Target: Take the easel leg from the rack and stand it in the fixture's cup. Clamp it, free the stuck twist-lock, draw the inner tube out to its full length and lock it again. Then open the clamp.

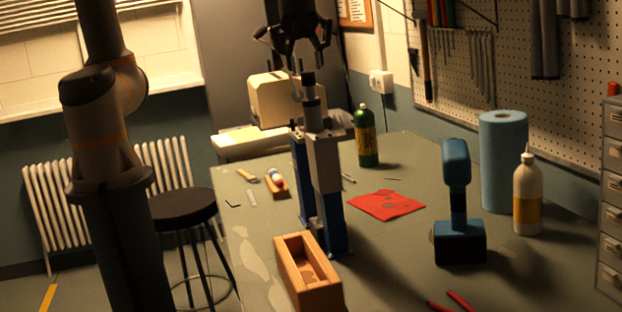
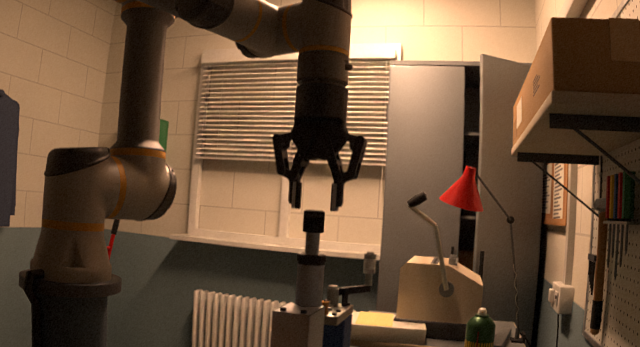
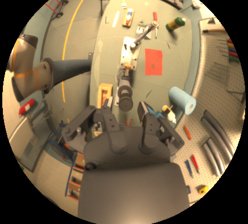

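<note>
The easel leg (image 1: 312, 109) stands upright in the blue fixture (image 1: 320, 183) at the middle of the bench, its thin inner tube ending in a black cap (image 2: 313, 221). Directly above that cap my gripper (image 2: 315, 203) hangs open and empty, fingers pointing down. In the wrist camera the cap (image 3: 125, 104) shows end-on between my fingers (image 3: 126, 110). The grey clamp block (image 1: 322, 161) sits around the leg's outer tube, and its lever (image 3: 143, 34) reaches out to the far side. The twist-lock collar (image 2: 311, 259) is the dark ring where the inner tube meets the outer one.
Behind the fixture stand a beige machine (image 1: 280, 97) with a long lever and a green bottle (image 1: 366, 135). A red cloth (image 1: 386, 203), blue cordless drill, paper roll (image 1: 503, 158) and glue bottle (image 1: 527, 193) lie right. An orange tray (image 1: 307, 269) sits at the near edge.
</note>
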Robot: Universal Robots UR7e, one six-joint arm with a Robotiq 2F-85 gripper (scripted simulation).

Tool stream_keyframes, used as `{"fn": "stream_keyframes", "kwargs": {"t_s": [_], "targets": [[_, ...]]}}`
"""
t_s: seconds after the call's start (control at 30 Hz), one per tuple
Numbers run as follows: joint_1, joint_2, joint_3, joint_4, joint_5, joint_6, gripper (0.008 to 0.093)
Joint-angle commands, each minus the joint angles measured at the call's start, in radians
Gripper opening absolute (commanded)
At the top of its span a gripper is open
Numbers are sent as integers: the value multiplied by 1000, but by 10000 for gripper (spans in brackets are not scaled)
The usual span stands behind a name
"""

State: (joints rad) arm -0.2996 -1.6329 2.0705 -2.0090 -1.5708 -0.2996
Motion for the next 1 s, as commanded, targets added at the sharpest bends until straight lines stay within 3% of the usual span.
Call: {"fn": "stream_keyframes", "kwargs": {"t_s": [0.0, 0.97], "targets": [[0, 0, 0, -1, 0, 0, 580], [0, 34, 46, -82, 0, 0, 580]]}}
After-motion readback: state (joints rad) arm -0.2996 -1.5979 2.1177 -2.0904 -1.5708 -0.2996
